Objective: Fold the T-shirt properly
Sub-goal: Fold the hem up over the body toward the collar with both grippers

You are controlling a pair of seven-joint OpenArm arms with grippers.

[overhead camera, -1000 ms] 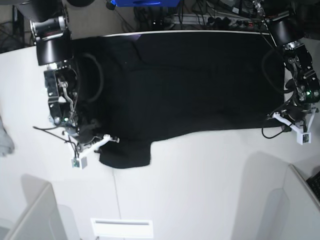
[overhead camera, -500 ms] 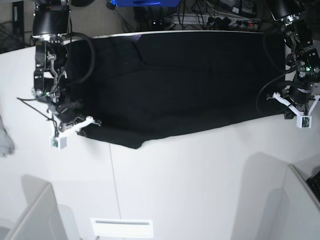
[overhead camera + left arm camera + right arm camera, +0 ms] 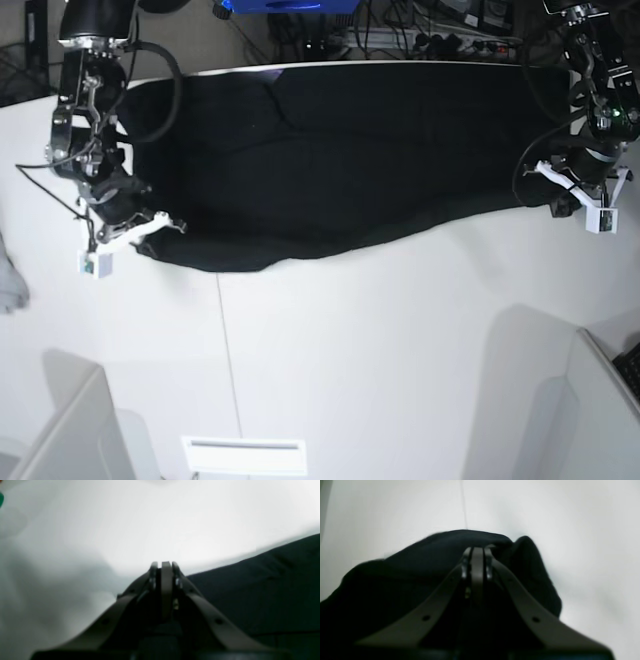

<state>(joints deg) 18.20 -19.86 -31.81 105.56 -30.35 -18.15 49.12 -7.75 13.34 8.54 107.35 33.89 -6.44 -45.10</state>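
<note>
Bright, even light; blurred, soft wrist views.

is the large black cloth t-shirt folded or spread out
Spread out, not folded small: the large black cloth T-shirt lies as one long dark sheet across the white table, reaching from one arm to the other.

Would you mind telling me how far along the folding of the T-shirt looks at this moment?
Early stage. Done: the T-shirt lies spread across the far part of the table, plain black side up. In hand: the right gripper is shut on its near edge, and the left gripper is shut at the opposite end, though a grip there is unclear. Left: no neat folded stack shows yet.
</note>
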